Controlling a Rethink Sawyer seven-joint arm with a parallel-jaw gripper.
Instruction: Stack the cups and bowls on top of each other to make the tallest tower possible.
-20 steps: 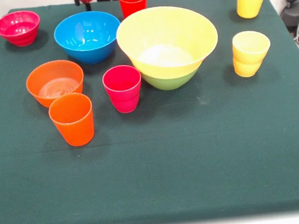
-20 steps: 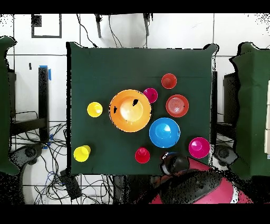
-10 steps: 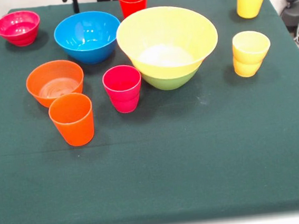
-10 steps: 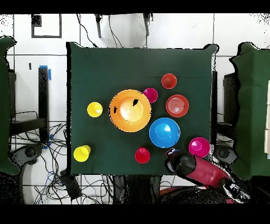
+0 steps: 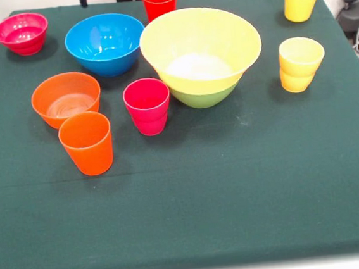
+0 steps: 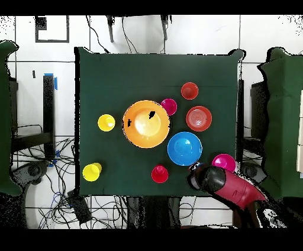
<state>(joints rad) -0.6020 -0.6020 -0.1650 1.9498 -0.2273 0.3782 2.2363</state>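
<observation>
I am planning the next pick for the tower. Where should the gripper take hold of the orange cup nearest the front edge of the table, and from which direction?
Grip the orange cup by its rim, probably from straight above, one finger inside and one outside. It stands upright, mouth open. The orange bowl crowds its far side, so a side approach looks awkward.

red arm (image 6: pixel 234 188), end effector (image 6: pixel 196 175) unclear
</observation>
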